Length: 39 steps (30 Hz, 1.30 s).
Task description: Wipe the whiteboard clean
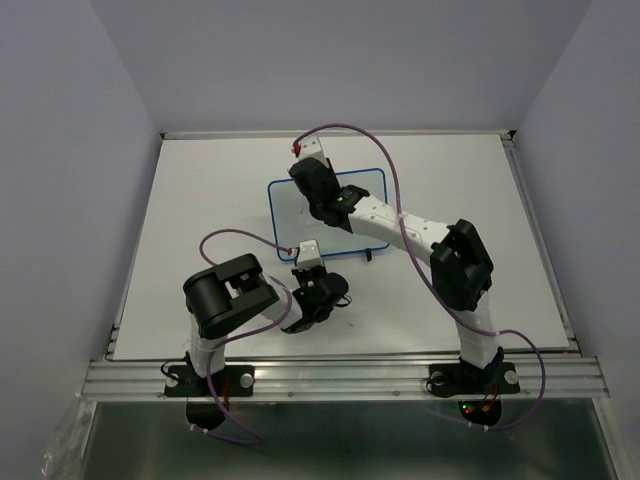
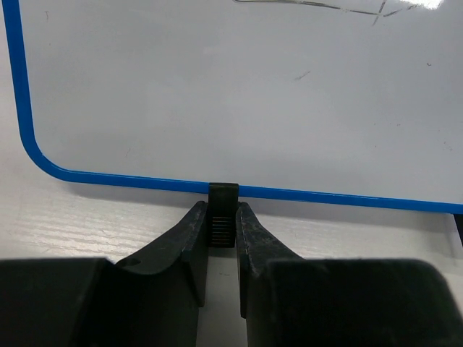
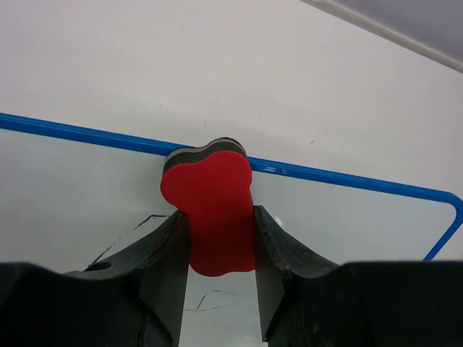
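- While the whiteboard (image 1: 288, 215) stands at a slant on the white table (image 1: 200, 190) near its middle, both arms reach to it
- The left gripper (image 2: 223, 220) has its fingers squeezed tight on a small black foot (image 2: 223, 194) at the board's near blue edge
- The right gripper (image 3: 219, 217) has its fingers squeezed on a red eraser (image 3: 208, 181)
- The eraser's tip sits by the far blue edge
- Some thin black lines (image 3: 148, 218) show on the board beside it

The whiteboard (image 2: 217, 94) is white with a thin blue rim and faint black marker strokes; the eraser (image 3: 213, 210) is red, its backing layer seemingly dark grey.
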{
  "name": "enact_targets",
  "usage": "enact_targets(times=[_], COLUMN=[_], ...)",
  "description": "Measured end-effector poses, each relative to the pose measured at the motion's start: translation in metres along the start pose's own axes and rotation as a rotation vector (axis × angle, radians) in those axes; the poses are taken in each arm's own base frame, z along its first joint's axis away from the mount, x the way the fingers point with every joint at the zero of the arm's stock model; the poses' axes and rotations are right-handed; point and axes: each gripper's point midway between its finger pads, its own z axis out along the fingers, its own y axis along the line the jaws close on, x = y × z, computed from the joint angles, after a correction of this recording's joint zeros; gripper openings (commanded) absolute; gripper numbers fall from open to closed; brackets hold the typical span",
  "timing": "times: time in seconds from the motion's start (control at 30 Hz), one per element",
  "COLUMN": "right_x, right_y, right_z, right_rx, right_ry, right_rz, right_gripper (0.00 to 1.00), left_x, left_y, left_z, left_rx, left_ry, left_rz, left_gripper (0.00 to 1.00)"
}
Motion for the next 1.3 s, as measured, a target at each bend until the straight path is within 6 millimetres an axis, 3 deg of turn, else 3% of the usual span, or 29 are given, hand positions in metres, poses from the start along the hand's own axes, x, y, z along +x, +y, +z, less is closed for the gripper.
enact_targets(times=[0.23,0.4,0.57,0.83,1.0,1.2,1.3], right_x=[0.018,0.025,0.054,0.066,0.049,-0.006,-0.030], right_y=[0.009,0.042,0.066,0.073,0.049,-0.015,-0.032], right_z=[0.004,-0.006,-0.013,-0.024,-0.018,-0.015,-0.015], right_rx=[-0.010,-0.142,-0.265,-0.347,-0.328,-0.251,-0.229], right_ry=[0.044,0.054,0.106,0.138,0.121,0.004,-0.069], right_rz=[-0.057,-0.111,-0.154,-0.144,-0.083,0.041,0.061], right_gripper=[0.01,0.01,0.01,0.01,0.01,0.01,0.01], left_x=[0.000,0.000,0.000,0.000,0.000,0.000,0.000], left_y=[0.000,0.000,-0.001,-0.001,-0.001,-0.001,-0.001], left_z=[0.000,0.001,0.001,0.001,0.001,0.001,0.001], left_rx=[-0.002,-0.004,-0.004,-0.004,-0.004,-0.005,-0.005], left_ry=[-0.005,-0.009,-0.011,-0.013,-0.013,-0.013,-0.013], left_rz=[-0.010,-0.016,-0.021,-0.024,-0.024,-0.024,-0.022], left_gripper=[0.00,0.00,0.00,0.00,0.00,0.00,0.00])
